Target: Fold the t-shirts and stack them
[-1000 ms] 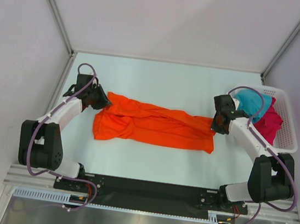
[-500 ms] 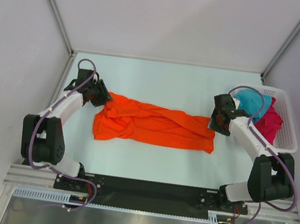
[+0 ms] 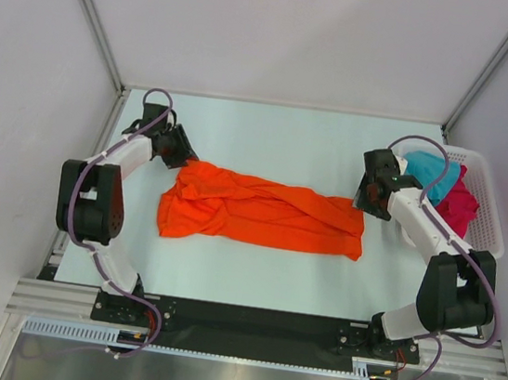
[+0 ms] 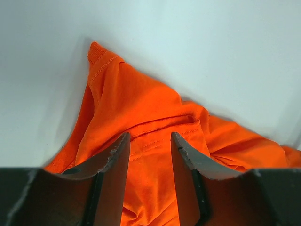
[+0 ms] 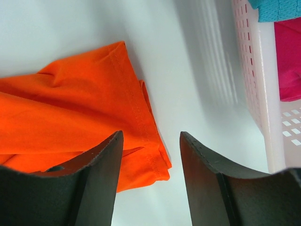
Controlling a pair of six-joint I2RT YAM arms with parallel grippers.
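The orange t-shirt (image 3: 260,211) lies crumpled in a long strip across the middle of the table. My left gripper (image 3: 177,148) is open at its far left corner, with orange cloth (image 4: 141,108) below and between the jaws (image 4: 149,139). My right gripper (image 3: 367,195) is open at the shirt's far right corner; the hemmed corner (image 5: 141,141) lies under the open jaws (image 5: 150,136). The teal t-shirt (image 3: 425,171) and the magenta t-shirt (image 3: 458,206) lie bunched in the basket, seen also in the right wrist view as teal (image 5: 277,9) and magenta (image 5: 289,61).
The white slotted basket (image 3: 491,226) stands at the table's right edge, close beside my right arm; its wall (image 5: 249,70) shows in the right wrist view. Grey walls and metal frame posts enclose the table on the left, back and right.
Both grippers have moved toward the far side, the left one farther, at the shirt's far left corner. The orange shirt's left end has shifted slightly; the rest lies as before.
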